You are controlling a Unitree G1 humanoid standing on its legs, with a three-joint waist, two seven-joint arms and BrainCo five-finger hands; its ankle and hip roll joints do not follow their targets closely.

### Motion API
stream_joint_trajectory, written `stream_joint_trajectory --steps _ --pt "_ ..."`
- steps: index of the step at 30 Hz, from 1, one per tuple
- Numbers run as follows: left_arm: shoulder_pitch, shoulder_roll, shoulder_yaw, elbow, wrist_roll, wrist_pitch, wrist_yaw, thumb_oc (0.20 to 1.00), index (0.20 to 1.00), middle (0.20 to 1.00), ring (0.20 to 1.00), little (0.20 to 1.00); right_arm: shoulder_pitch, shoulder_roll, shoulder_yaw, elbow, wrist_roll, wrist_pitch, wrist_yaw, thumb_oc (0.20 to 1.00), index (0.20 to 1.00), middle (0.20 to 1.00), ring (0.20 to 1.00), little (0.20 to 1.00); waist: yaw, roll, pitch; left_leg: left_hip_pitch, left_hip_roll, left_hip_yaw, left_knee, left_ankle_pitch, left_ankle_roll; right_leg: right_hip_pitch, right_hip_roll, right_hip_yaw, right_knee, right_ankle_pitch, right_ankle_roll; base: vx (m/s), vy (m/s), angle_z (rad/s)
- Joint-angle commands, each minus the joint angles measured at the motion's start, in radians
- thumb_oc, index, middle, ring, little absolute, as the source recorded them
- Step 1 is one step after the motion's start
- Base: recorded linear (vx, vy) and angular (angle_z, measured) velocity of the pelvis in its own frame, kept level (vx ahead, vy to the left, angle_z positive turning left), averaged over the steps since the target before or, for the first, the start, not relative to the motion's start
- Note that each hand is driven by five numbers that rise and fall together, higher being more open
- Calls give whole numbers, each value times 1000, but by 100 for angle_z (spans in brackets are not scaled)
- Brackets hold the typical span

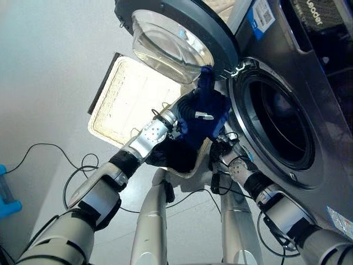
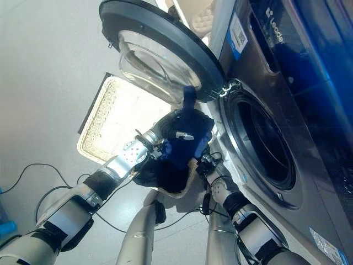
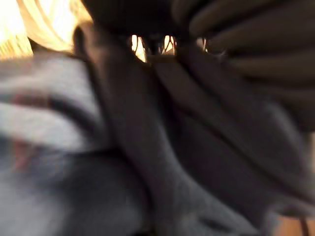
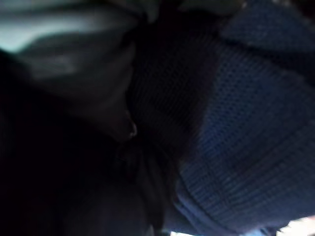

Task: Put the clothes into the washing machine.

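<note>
I see dark grey cloth pressed close against my left hand, with pale woven basket glowing just beyond the cloth.

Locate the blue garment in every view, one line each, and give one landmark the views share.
Left eye view: blue garment at centre, beside the drum opening.
Right eye view: centre, below the open door.
Left wrist view: cannot tell; blurred dark cloth.
Right wrist view: blue knit at right.
Shared landmark: glass door.
</note>
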Motion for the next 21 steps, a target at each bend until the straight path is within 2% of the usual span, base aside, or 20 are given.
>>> stream_joint_trajectory --steps 1,7,8,14,21 --pt "5 -48 9 1 60 -50 42 1000 1000 1000 1000 1000 -54 45 -49 -26 81 -61 56 200 200 200 200 200 -5 19 -18 -15 -43 42 91 -112 -58 32 29 -45 -49 22 92 14 90 -22" --pt "12 -51 -11 -23 134 -48 128 1000 1000 1000 1000 1000 -12 49 -93 29 222 -52 81 200 200 200 200 200 -26 40 -18 2 -46 72 80 -113 -59 37 42 -23 -67 21 88 20 95 -17" --pt "4 -48 -20 -25 184 -40 157 1000 1000 1000 1000 1000 -5 48 -110 43 259 -59 86 200 200 200 200 200 -32 47 -18 5 -47 77 80 -114 -58 37 42 -18 -66 20 87 26 88 -11" --pt "-41 0 -69 -35 297 -6 244 1000 1000 1000 1000 1000 6 30 -150 72 363 -76 111 200 200 200 200 200 -47 68 -18 18 -49 96 83 -116 -59 40 42 -4 -63 17 87 28 73 -11" --pt "-70 48 -92 -36 298 15 324 1000 1000 1000 1000 1000 16 3 -237 119 530 -116 148 200 200 200 200 200 -59 80 -18 24 -46 110 89 -120 -59 40 44 10 -58 14 90 21 44 -7"
